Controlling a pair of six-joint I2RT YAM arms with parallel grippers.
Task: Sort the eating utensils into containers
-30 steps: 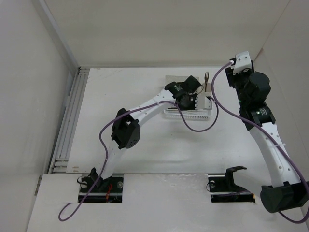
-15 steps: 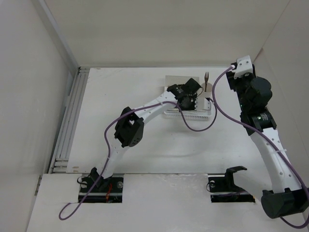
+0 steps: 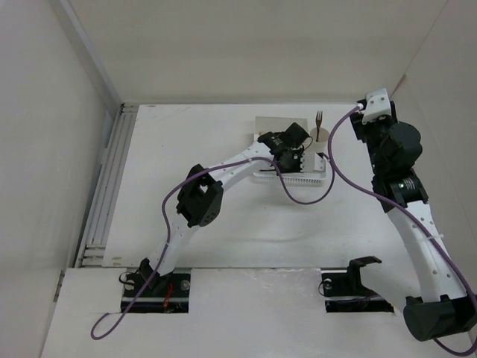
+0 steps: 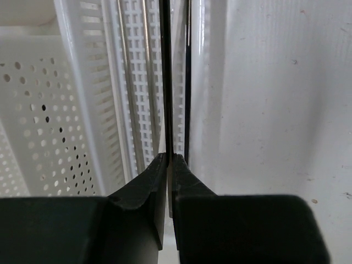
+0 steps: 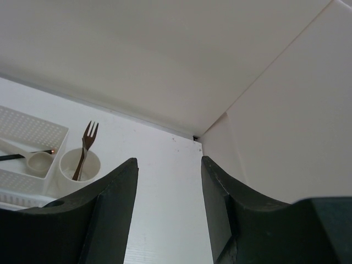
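Note:
My left gripper is shut on a dark chopstick that runs straight ahead of the jaws, over the low white slotted tray. A second dark chopstick lies alongside on the right, and pale chopsticks lie in the tray. From above, the left gripper sits over the containers. A dark fork stands in the small cream cup. My right gripper is open and empty, raised near the back right corner.
A deep white perforated box borders the tray on its left; in the right wrist view this box holds a pale spoon-like piece. White walls enclose the table. A purple cable loops in front of the tray.
The right arm has stayed almost in place with its gripper still open. The left arm's elbow shifted a little; its gripper stays shut over the tray.

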